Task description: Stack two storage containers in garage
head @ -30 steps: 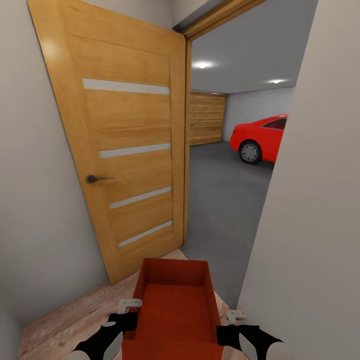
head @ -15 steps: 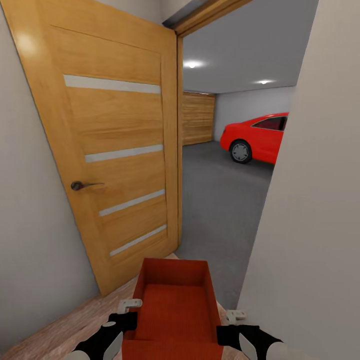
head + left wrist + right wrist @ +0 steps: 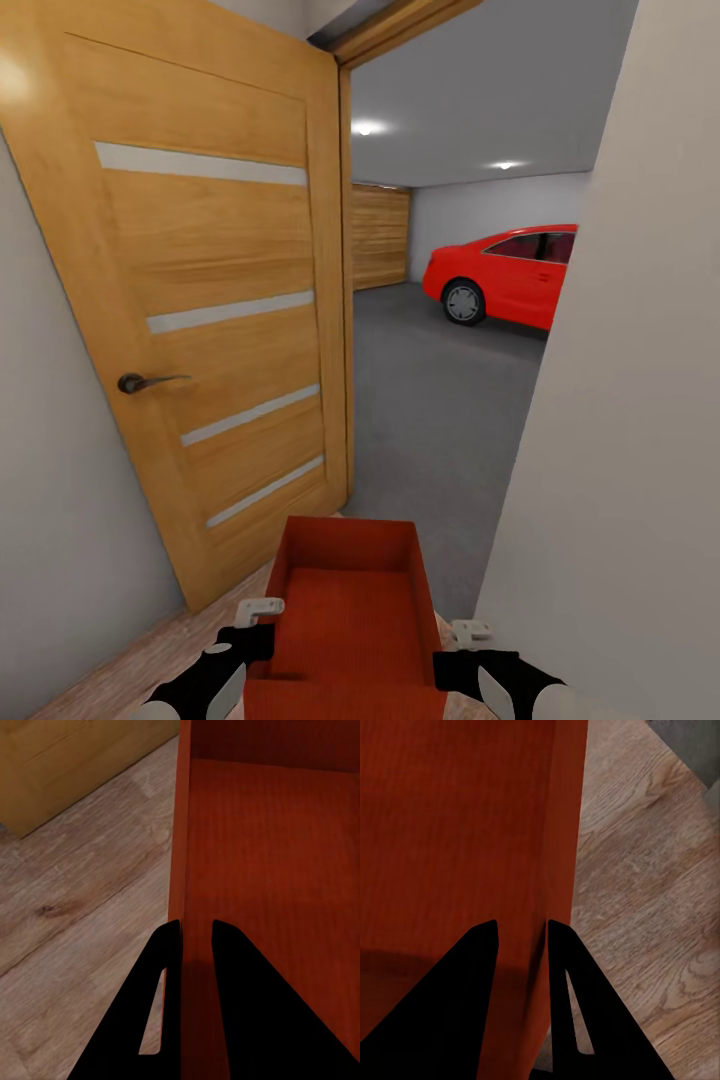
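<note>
One orange-red ribbed storage container (image 3: pixel 350 610) hangs low in the head view, carried between both arms just short of the garage doorway. My left gripper (image 3: pixel 262 640) is shut on the container's left wall (image 3: pixel 184 870), one finger on each side of the thin wall. On the opposite side, my right gripper (image 3: pixel 447 665) is shut on the right wall (image 3: pixel 562 832) the same way. The bin is empty inside. The other container is out of view. Through the doorway lies the garage's dark grey floor (image 3: pixel 430 400).
An open wooden door (image 3: pixel 200 300) with a dark handle (image 3: pixel 140 382) stands close on the left. A pale wall (image 3: pixel 640 400) crowds the right. A red car (image 3: pixel 510 275) is parked at the garage's far right. Light wood planks (image 3: pixel 82 892) lie under the bin.
The whole picture has shifted: door and car slid leftward and the door looms larger, so the camera moved. The container and both grippers keep their hold unchanged.
</note>
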